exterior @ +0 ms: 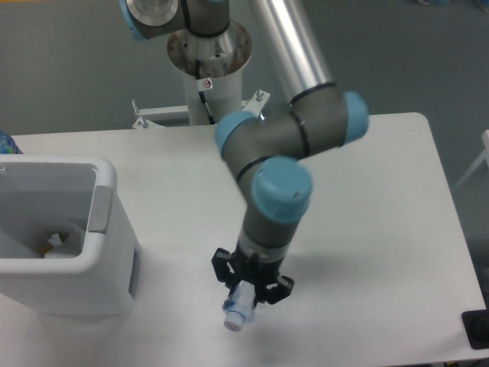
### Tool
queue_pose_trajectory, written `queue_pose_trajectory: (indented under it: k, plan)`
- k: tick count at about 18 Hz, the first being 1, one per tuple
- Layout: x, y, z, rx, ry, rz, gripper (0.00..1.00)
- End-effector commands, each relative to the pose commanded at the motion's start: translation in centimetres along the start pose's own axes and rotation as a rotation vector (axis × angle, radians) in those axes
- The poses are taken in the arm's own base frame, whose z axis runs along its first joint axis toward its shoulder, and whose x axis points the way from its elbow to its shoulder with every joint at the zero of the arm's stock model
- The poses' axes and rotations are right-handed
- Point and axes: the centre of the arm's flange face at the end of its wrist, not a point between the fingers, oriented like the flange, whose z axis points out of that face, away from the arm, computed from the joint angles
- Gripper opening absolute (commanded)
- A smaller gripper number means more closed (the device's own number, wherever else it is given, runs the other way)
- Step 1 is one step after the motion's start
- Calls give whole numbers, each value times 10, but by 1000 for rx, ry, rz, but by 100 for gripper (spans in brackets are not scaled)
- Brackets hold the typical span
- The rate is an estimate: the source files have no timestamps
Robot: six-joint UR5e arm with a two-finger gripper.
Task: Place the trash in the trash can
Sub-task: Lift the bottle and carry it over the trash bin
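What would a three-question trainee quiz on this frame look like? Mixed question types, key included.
1. True or false: the bottle lies inside the trash can.
2. What does the end effector hold? A) bottle B) tissue wad C) nothing
3. Where is the white wad?

Key
1. False. It hangs from the end effector, cap end toward the camera, to the right of the can.
2. A
3. Inside the trash can, low down.
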Motion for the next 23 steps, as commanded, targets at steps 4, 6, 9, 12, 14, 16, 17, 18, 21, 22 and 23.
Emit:
queue_pose_trajectory:
  k: [4, 6, 9, 12, 14, 16, 17, 18, 21, 22, 23]
  plan:
    - [31, -31, -76, 196, 59, -5, 11]
    - [48, -46, -113, 277, 79, -14, 11]
    - [78, -68, -162, 394, 128, -3, 11]
    - [113, -80, -189, 466, 206, -7, 11]
    - [154, -95, -187, 476, 279, 21, 12]
    - [191, -105, -182, 469, 322, 53, 12]
    - [204, -108, -180, 466, 338, 67, 13]
    - [214, -110, -174, 459, 353, 77, 14]
    - [250, -116, -149, 425, 413, 109, 15]
    - [258, -114, -140, 419, 425, 119, 15]
    - [261, -112, -133, 423, 425, 129, 15]
